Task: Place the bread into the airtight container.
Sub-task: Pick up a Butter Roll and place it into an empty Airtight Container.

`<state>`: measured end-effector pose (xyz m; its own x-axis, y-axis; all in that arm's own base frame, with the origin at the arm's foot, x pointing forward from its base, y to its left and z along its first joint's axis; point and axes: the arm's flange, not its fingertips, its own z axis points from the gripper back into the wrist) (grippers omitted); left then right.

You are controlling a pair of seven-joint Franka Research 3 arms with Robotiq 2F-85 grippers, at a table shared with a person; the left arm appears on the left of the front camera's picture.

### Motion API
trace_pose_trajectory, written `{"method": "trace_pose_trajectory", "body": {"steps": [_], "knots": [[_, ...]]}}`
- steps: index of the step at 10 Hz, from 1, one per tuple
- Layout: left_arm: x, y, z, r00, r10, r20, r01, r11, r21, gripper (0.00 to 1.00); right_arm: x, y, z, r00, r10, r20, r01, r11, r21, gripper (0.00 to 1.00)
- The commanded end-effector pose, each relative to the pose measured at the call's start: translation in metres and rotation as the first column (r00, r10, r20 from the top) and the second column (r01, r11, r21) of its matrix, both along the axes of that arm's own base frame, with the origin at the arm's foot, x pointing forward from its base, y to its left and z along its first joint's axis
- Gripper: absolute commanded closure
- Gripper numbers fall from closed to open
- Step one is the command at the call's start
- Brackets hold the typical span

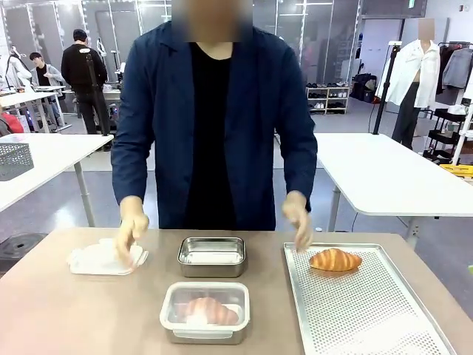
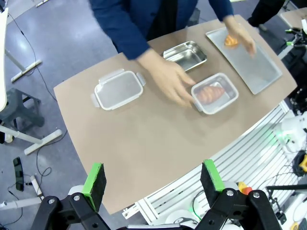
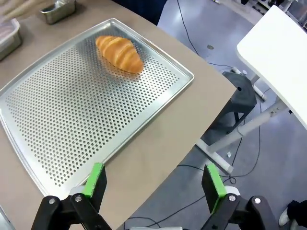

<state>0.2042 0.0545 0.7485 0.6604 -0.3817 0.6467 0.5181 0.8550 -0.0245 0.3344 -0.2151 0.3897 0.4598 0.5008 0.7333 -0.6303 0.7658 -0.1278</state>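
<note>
Left gripper [image 2: 153,178] and right gripper [image 3: 153,179] hang with fingers spread, empty. Croissant [image 1: 335,259] lies at the far end of the perforated tray [image 1: 369,314]. Likely light, flaky, crushable: pinch gently across its thick middle.

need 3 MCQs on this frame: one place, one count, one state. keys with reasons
1. The loose croissant lies: A on the perforated tray; B on the bare table; C in a hand.
2. Metal containers on the table: A one; B two; C three.
3. Both tools are: A open; B shut on bread; C shut empty.
Key: 1 A, it rests at the tray's far end. 2 B, empty container plus lidded container holding bread. 3 A, left tool and right tool have spread fingers.
</note>
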Motion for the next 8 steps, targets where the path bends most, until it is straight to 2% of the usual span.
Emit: {"method": "trace_pose_trajectory", "body": {"steps": [1,5,8], "knots": [[-0.001,0.000,0.002,1.000,-0.014,-0.001,0.014,1.000,0.006,0.00,-0.001,0.000,0.001,1.000,0.004,0.003,-0.004,1.000,-0.002,0.00],[-0.001,0.000,0.002,1.000,-0.014,-0.001,0.014,1.000,0.006,0.00,0.000,0.000,0.000,1.000,0.000,0.000,0.000,1.000,0.000,0.00],[-0.001,0.000,0.002,1.000,-0.014,-0.001,0.014,1.000,0.006,0.00,0.005,0.025,0.036,0.999,0.040,0.018,-0.039,0.996,-0.078,0.00]]}}
